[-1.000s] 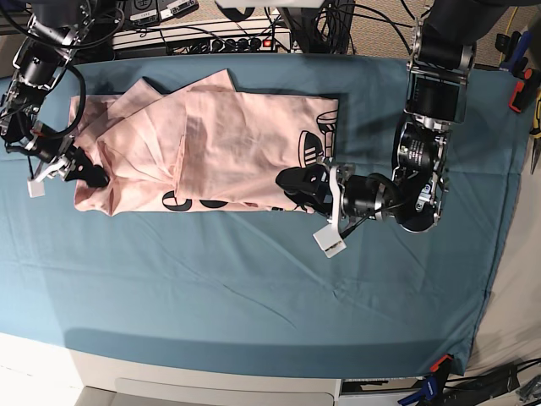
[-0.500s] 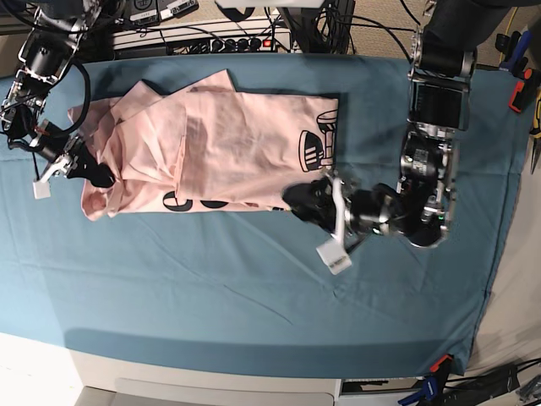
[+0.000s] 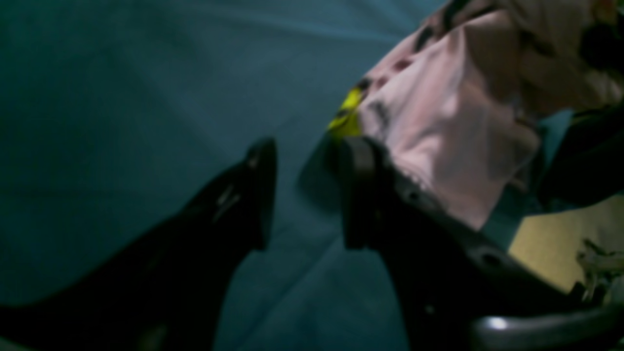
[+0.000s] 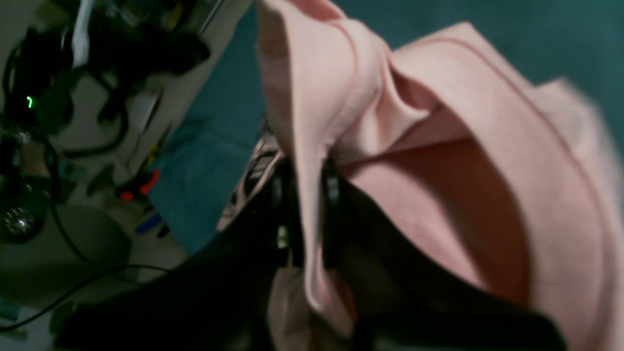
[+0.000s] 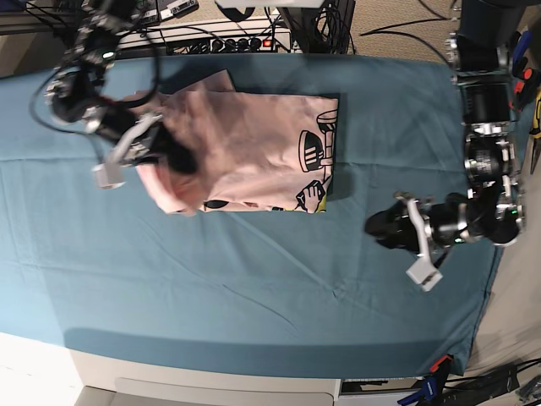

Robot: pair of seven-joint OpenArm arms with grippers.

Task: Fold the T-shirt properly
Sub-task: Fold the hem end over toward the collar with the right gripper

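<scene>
My right claw (image 4: pixel 306 214) clamps the T-shirt's (image 5: pixel 254 144) hem, lifting it to fold inward. My left claw (image 3: pixel 302 195) hangs apart, empty, over the teal cloth (image 5: pixel 254 279) near the right edge.

Base view: bare teal cloth (image 5: pixel 254 288) spanned the frame's lower half, giving open passage. The T-shirt (image 5: pixel 254 144) and right gripper (image 5: pixel 173 156) occupied the upper left; the left gripper (image 5: pixel 380 230) blocked the right-centre.

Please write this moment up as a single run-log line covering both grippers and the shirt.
right gripper: shut on T-shirt, lifting its end | left gripper: open, empty, off the shirt over the teal cloth | fold: in progress
</scene>
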